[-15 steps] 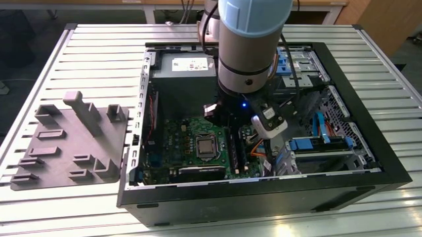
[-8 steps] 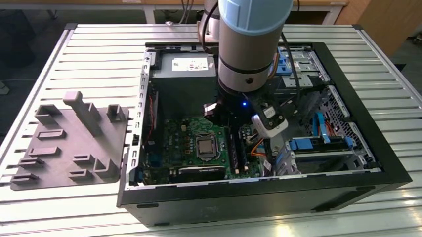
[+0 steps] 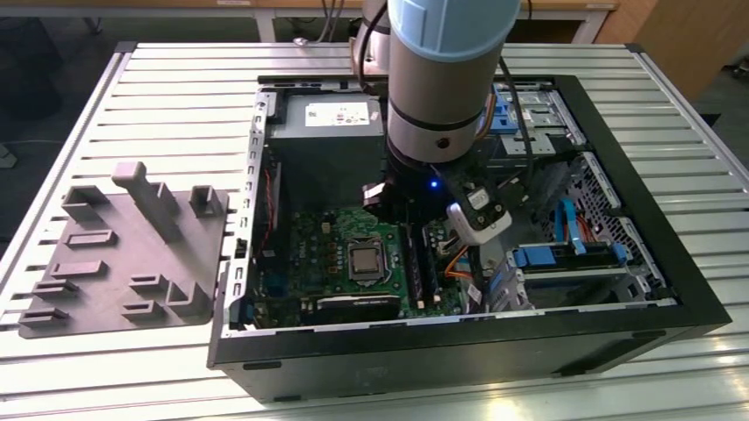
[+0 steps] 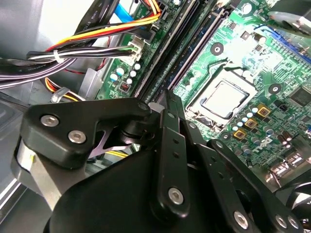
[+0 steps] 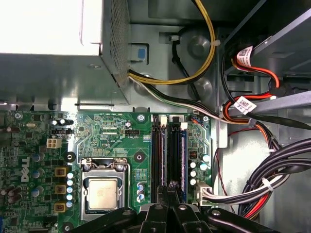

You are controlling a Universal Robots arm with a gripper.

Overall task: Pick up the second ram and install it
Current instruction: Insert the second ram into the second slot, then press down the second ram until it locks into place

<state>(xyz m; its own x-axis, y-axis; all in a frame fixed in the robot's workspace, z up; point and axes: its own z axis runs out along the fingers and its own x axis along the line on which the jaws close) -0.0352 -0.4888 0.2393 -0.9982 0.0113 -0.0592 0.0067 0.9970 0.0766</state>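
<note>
Hovering claw [image 5: 171,187] over motherboard [image 5: 121,141], slatted table [image 3: 153,79]

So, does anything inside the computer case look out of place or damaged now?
Nothing stands out. The gripper is down over the memory slots on the motherboard, beside the processor. The cables look bundled and tidy, and the grey tray lies flat outside the case.

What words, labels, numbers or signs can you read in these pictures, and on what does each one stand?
Nothing can be quoted with confidence.
Sticker on the power supply box: too small to read.
White cable tag: print blurred.
Circuit board: white lettering too small to read.
Processor lid: markings too faint to read.
</note>
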